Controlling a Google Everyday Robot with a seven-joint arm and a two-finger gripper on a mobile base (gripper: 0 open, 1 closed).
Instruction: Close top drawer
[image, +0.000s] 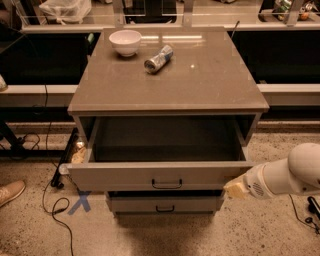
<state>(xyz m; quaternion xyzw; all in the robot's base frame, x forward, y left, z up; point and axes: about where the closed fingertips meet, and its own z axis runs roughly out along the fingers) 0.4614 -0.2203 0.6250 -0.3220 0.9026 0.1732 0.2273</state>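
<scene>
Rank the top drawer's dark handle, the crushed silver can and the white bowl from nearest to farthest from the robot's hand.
Hand: low, by the open grey-brown top drawer's right front corner.
1. Dark metal handle, drawer front centre.
2. Crushed silver can, cabinet top, rear centre.
3. White bowl, rear left.

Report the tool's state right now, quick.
Tool: open or closed cannot be told; it is at the right front corner of the pulled-out wide grey-brown top drawer.
</scene>
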